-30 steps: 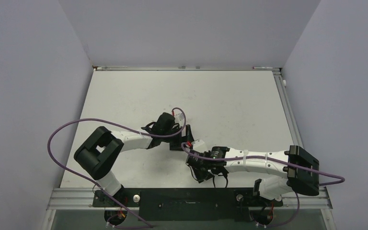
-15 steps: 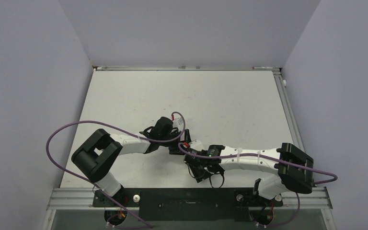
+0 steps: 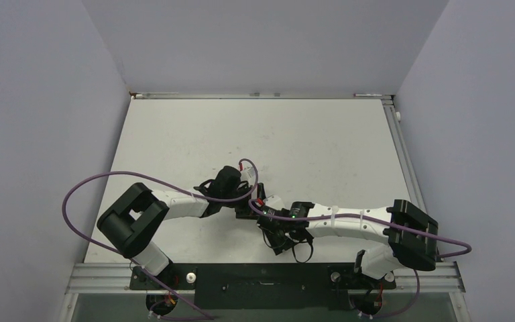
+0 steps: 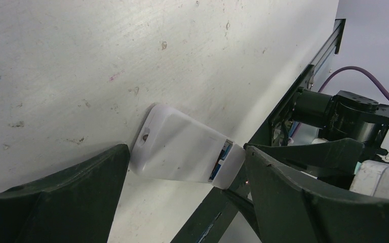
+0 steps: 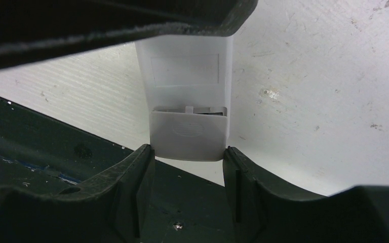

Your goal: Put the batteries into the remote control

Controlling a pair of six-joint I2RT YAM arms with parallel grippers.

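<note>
drawn nearer its base, left hand clamps the remote control endwise on the surface, bracing it while right hand pinches the cover, likely closing it over the blue battery.

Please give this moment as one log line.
left pincer: grips remote control | right pincer: grips battery cover | cover: partly open, blue battery visible
</note>
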